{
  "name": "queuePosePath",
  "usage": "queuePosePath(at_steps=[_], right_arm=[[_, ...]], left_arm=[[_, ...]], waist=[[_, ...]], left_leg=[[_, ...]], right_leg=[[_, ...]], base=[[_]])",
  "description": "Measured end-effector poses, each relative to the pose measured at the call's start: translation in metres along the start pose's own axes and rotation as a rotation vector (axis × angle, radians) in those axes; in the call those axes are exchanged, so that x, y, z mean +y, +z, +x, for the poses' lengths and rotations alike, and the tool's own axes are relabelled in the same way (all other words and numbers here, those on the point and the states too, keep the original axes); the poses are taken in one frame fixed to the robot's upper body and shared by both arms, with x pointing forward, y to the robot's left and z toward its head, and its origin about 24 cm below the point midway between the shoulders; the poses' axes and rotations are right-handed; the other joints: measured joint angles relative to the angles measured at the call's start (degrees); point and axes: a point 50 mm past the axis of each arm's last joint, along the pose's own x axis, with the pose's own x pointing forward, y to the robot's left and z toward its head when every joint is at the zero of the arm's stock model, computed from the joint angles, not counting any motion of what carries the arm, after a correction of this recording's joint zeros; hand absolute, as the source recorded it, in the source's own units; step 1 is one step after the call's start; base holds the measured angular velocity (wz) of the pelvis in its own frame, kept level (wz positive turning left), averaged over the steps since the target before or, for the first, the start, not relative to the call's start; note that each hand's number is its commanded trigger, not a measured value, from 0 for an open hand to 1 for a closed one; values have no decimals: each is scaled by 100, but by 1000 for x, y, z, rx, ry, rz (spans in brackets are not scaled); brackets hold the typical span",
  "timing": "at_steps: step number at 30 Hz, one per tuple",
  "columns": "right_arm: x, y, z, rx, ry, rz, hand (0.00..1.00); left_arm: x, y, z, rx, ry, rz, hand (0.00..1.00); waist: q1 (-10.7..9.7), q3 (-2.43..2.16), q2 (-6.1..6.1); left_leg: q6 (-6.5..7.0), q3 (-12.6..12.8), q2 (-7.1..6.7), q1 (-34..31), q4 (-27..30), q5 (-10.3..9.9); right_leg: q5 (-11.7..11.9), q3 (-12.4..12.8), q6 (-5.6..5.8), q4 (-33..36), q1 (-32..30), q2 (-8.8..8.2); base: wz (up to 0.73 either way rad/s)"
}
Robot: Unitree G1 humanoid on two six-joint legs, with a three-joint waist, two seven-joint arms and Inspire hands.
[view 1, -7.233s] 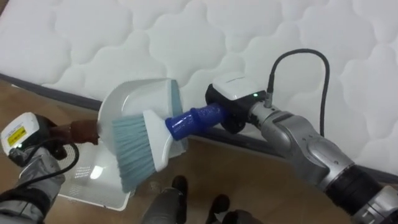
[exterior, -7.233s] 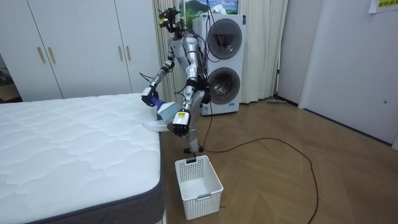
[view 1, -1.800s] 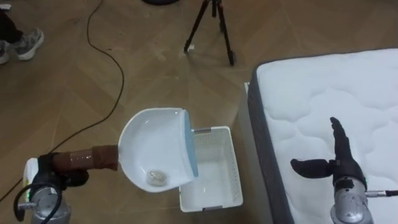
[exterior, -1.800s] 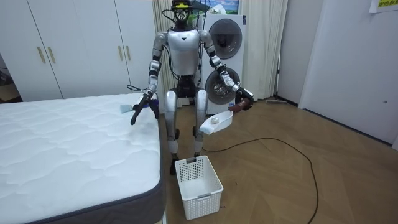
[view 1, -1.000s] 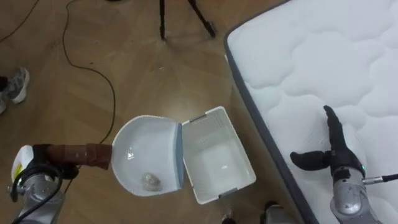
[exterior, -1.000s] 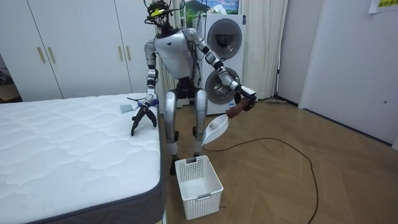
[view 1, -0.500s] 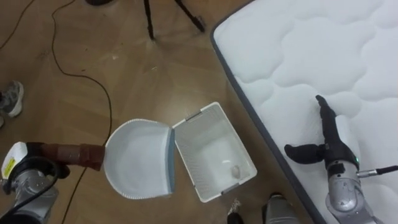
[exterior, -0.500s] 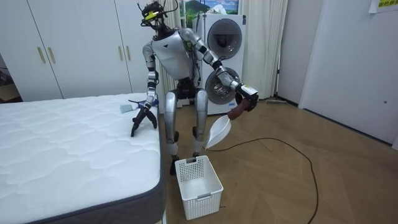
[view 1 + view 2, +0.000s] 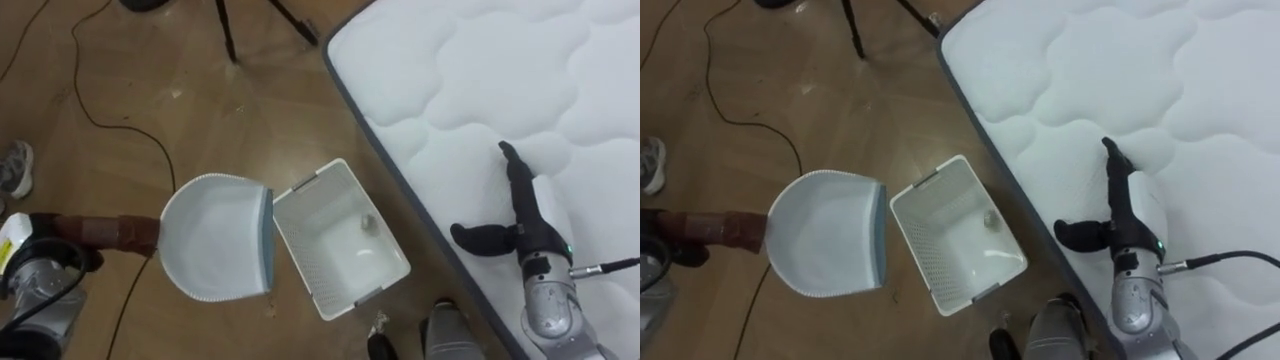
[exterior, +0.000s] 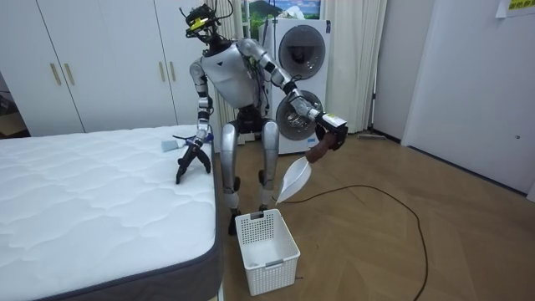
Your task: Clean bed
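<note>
While near basket: wht dustpan, blue lip.

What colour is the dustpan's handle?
Reddish brown; the dustpan handle shows best in the left eye view.

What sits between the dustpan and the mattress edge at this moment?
In the left eye view, the white basket stands on the floor between the dustpan and the mattress, a small scrap lying inside it.
</note>
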Motion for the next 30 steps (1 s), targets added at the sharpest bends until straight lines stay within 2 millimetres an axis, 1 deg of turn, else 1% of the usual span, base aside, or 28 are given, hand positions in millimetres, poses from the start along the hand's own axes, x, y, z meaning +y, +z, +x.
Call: queuePosePath(at_steps=[2,3,5,7,8,10,11,12,13,14,15,16,17,18,19,20,21,22,24,25,26,27,28,29,30], right_arm=[[0,0,0,0,-3,-1,0],[1,0,-1,-1,-2,-2,0],[3,0,-1,1,1,-5,0],[6,-3,-3,12,15,-12,0],[7,-5,-4,18,21,-15,0],[11,-11,-6,48,45,-15,0],[11,-12,-6,56,50,-12,0],[12,-13,-6,69,53,-10,0],[12,-15,-6,84,59,5,0],[13,-16,-7,92,62,8,0],[14,-18,-8,102,67,5,0],[15,-21,-11,124,72,3,0],[17,-23,-14,138,77,4,0],[19,-28,-18,163,86,4,0],[19,-33,-21,188,86,-3,0],[19,-36,-23,205,87,-8,0],[19,-43,-28,246,92,-15,0],[19,-48,-31,274,93,-6,0],[18,-50,-32,298,82,13,0],[15,-52,-32,315,65,39,0],[13,-53,-33,322,54,50,0],[10,-56,-36,336,38,67,0],[8,-59,-43,351,27,80,0],[8,-60,-45,354,21,90,0],[7,-61,-49,357,15,97,0]], left_arm=[[0,0,0,2,6,-4,100],[0,0,0,5,6,-9,100],[0,-1,0,8,4,-8,100],[-1,-4,-1,15,0,-3,100],[-1,-5,-1,17,-3,-1,100],[-2,-9,-2,23,-6,3,100],[-2,-11,-2,22,-8,5,100],[-3,-14,-3,25,-11,8,100],[-4,-17,-5,27,-13,8,100],[-4,-18,-6,24,-13,8,100],[-6,-21,-8,15,-17,7,100],[-8,-25,-12,14,-22,2,100],[-9,-28,-14,13,-21,-5,100],[-12,-35,-20,14,-16,-13,100],[-18,-41,-26,25,-20,-27,100],[-20,-44,-28,32,-23,-37,100],[-23,-48,-31,38,-30,-41,100],[-24,-50,-34,39,-34,-47,100],[-26,-48,-36,31,-40,-69,100],[-27,-46,-38,19,-44,-87,100],[-27,-44,-38,12,-47,-98,100],[-29,-38,-40,-5,-51,-121,100],[-30,-32,-41,-29,-58,-142,100],[-29,-29,-42,-46,-61,-152,100],[-28,-25,-44,-71,-68,-166,100]], waist=[[-11,2,-7],[-14,9,-20],[-13,6,-59],[-10,11,-146],[-9,5,-185],[30,-7,-347],[34,-12,-379],[36,-8,-430],[64,-24,-487],[104,-38,-517],[200,-60,-556],[355,-93,-622],[448,-126,-683],[595,-177,-780],[674,-191,-804],[706,-196,-812],[768,-207,-828],[814,-224,-864],[809,-232,-907],[813,-238,-932],[816,-249,-951],[789,-259,-1000],[789,-274,-1056],[787,-285,-1083],[759,-287,-1116]], left_leg=[[1,0,-1,-4,1,0],[1,0,-1,-4,-1,1],[1,3,2,11,-10,1],[1,8,8,78,-9,1],[1,9,9,105,-12,1],[-1,10,15,218,-11,0],[-1,8,19,231,2,-1],[-1,-1,35,234,72,-2],[-8,-3,60,242,80,-12],[-19,-3,75,252,80,-29],[-39,-2,126,290,79,-81],[-63,35,185,373,46,-122],[-76,61,200,428,20,-132],[-96,59,204,565,-37,-149],[-107,-16,214,740,-83,-182],[-111,-18,228,841,-121,-203],[-126,-15,271,993,-176,-242],[-134,-19,298,1107,-226,-254],[-133,-16,333,1206,-235,-275],[-130,-11,351,1274,-238,-292],[-125,-11,352,1316,-246,-300],[-119,17,354,1422,-280,-310],[-121,19,357,1561,-346,-313],[-124,18,366,1609,-364,-326],[-125,20,390,1724,-396,-348]], right_leg=[[-3,-4,3,0,1,-3],[-4,-5,4,-1,1,-3],[-4,0,3,-5,10,2],[-13,-4,-5,-15,83,6],[-17,-3,-8,-14,108,6],[-35,-5,-13,-29,223,12],[-36,-7,-13,-35,243,15],[-35,-28,-12,-63,294,22],[-12,3,2,-115,320,71],[-2,42,10,-138,326,114],[37,88,8,-207,341,229],[99,172,1,-299,390,345],[125,240,-7,-320,405,392],[144,353,-15,-349,487,464],[161,364,-28,-433,654,504],[164,397,-29,-481,740,526],[195,476,-16,-595,904,622],[246,519,-20,-688,1015,685],[306,593,-12,-787,1124,754],[345,669,0,-842,1194,809],[353,679,-1,-851,1224,816],[356,706,2,-878,1315,826],[363,771,14,-921,1426,871],[370,814,21,-950,1471,906],[417,815,14,-1063,1593,949]], base=[[2],[0],[0],[0],[-3],[-2],[0],[0],[-6],[-22],[-40],[-52],[-68],[-64],[-54],[-39],[-39],[-38],[-33],[-33],[-30],[-26],[-26],[-34],[-45]])
